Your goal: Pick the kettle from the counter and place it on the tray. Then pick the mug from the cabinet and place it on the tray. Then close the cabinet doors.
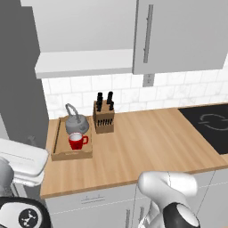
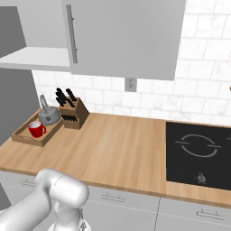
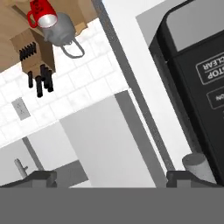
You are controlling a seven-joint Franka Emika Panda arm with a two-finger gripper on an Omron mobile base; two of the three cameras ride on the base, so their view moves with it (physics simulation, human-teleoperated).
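Wooden counter (image 1: 147,142) under pale grey cabinet (image 1: 84,49). Far left: tray (image 1: 57,141) carrying kettle (image 1: 76,124) at back, red mug (image 1: 77,141) in front, both inside its rims. Knife block (image 1: 103,118) just right of tray; black hob (image 1: 209,127) at right end. Gripper (image 3: 113,178) fingers spread wide, gripping nothing

- Knife block (image 1: 103,117) with black handles stands upright against white tiled backsplash (image 1: 169,91).
- Wall outlet (image 2: 130,84) set in tiles.
- Black induction hob (image 2: 198,154) at right, flush with worktop.
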